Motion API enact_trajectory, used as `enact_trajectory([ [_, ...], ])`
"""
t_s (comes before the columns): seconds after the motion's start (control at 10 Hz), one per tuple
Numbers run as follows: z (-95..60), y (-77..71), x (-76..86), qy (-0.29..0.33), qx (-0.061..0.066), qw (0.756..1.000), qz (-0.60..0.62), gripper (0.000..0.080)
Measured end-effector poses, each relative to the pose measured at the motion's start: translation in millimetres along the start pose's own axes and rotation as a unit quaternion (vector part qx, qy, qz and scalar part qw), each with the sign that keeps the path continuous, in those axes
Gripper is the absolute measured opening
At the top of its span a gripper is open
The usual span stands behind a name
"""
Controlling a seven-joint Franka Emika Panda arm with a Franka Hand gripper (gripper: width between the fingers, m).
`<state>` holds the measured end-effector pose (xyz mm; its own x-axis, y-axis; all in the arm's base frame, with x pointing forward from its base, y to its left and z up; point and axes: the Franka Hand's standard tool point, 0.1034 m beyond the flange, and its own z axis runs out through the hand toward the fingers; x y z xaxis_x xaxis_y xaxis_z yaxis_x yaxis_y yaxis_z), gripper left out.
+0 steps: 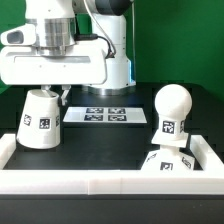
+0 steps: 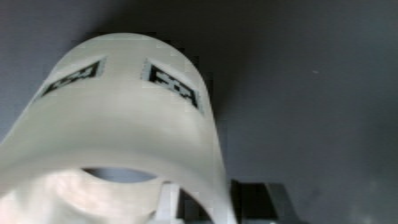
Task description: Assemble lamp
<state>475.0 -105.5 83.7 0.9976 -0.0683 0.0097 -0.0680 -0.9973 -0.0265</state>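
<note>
Claw [image 2: 210, 205]: closing on the shade's [image 1: 40, 120] rim, one finger [image 2: 262, 198] showing outside the wall, the other apparently inside the opening.
Shade: sitting at the exterior view's left, whether touching the dark surface [image 1: 100, 145] or just lifted, cannot tell.
Bulb [image 1: 173, 112]: standing on the base [image 1: 168, 163], exterior view's right, well apart from the shade.
Risk: thin rim grip likely letting the shade tilt or slip while travelling; a tilted shade could be knocking the bulb sideways on lowering.
Writing: none readable; only black-and-white square tags on parts and marker board [image 1: 105, 116].
</note>
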Motion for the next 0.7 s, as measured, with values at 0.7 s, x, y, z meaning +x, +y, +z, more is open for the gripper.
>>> enact_trajectory([
  [0.7, -70.9, -81.7, 41.2, -0.016, 0.043, 0.997, 0.060, 0.0044],
])
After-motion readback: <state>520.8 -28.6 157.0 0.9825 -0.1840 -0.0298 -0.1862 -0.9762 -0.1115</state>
